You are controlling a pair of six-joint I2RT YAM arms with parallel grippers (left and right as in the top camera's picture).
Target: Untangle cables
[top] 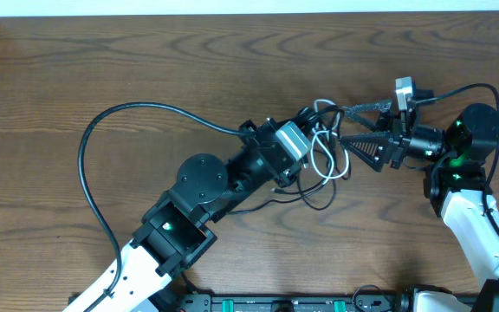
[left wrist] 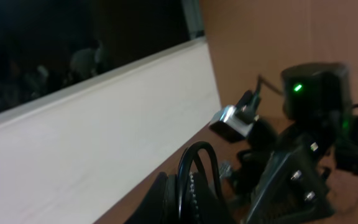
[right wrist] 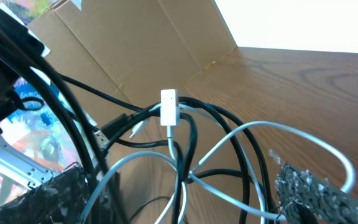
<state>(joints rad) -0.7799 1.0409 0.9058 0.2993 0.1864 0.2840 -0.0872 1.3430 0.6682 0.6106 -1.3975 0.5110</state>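
While my left gripper (left wrist: 188, 202) pinched a black cable (left wrist: 197, 146), my right gripper (top: 359, 128) gaped around the tangle (right wrist: 185, 168); closing could have cinched the white cable (right wrist: 168, 109).

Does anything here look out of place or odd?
Yes. The white cable is wound through the black cables in a tangle at the middle of the table, while the left arm's own black cable arcs in a wide loop toward the overhead view's left.

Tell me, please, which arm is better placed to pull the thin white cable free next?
Right, probably. The right gripper is open, with the thin white cable and its plug just ahead. The left gripper is shut on a thin black cable, so it is occupied.
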